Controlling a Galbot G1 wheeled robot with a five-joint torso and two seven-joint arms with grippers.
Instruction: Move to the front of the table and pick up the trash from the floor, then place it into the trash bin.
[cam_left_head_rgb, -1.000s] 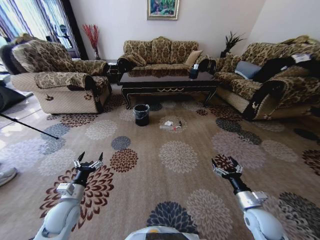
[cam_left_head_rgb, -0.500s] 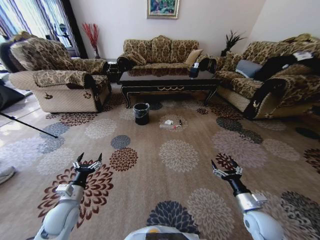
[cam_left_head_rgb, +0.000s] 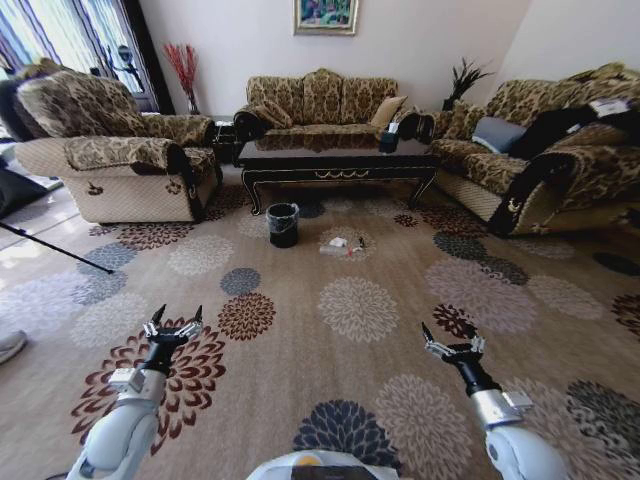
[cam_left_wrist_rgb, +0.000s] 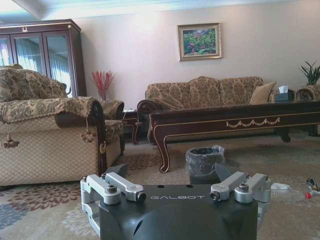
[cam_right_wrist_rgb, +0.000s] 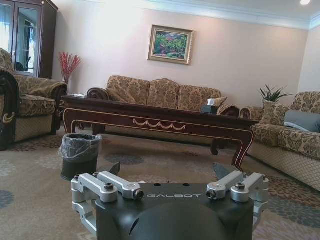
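The dark glossy table (cam_left_head_rgb: 340, 162) with gold trim stands far ahead in front of the sofa. On the carpet before it the black trash bin (cam_left_head_rgb: 283, 224) has a clear bag over its rim. The trash (cam_left_head_rgb: 340, 246), a clear bottle with a red cap and a white paper wad, lies just right of the bin. Low in the head view, my left gripper (cam_left_head_rgb: 172, 320) and right gripper (cam_left_head_rgb: 447, 342) are both open, empty and well short of the trash. In the left wrist view I see the bin (cam_left_wrist_rgb: 204, 161), the table (cam_left_wrist_rgb: 235, 119) and the bottle (cam_left_wrist_rgb: 309, 190). In the right wrist view I see the bin (cam_right_wrist_rgb: 80, 155) and the table (cam_right_wrist_rgb: 160, 120).
An armchair (cam_left_head_rgb: 110, 160) stands at the left, a sofa (cam_left_head_rgb: 320, 105) behind the table and another sofa (cam_left_head_rgb: 540, 160) at the right. A dark tissue box (cam_left_head_rgb: 388, 143) sits on the table. A black rod (cam_left_head_rgb: 55, 250) slants over the floor at far left. Patterned carpet stretches between me and the bin.
The whole head picture has shifted a little, so the camera has moved slightly. Both grippers keep the same open pose.
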